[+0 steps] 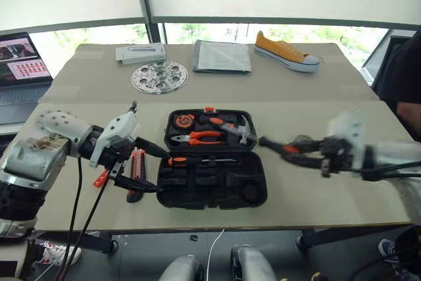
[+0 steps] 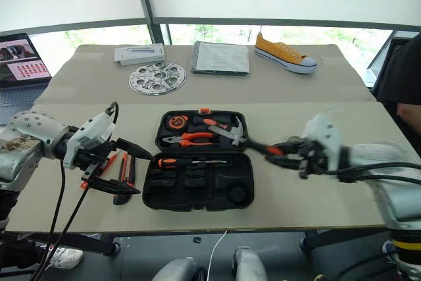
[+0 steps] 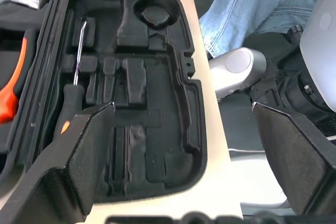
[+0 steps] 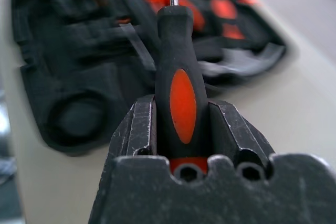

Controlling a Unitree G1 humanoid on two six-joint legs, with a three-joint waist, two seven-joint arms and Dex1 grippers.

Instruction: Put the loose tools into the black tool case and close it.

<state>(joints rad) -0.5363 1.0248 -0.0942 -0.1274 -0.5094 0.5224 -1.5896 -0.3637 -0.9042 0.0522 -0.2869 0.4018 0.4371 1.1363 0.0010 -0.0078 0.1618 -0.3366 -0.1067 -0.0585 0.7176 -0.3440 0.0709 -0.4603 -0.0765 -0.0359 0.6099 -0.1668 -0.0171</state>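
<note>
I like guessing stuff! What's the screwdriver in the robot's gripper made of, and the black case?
The screwdriver handle looks like matte black rubbery plastic with a glossy orange inlay; its thin shaft shines like metal. The tool case looks like moulded matte black plastic, judging by its shaped slots.

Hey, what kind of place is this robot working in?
Probably a robotics lab or test room, not a workshop: unrelated props such as a yellow canvas sneaker and a perforated round metal disc share the beige table, beside an open laptop.

Beige table (image 1: 316,97): open black tool case (image 1: 212,179), shoe (image 1: 287,52)
</note>
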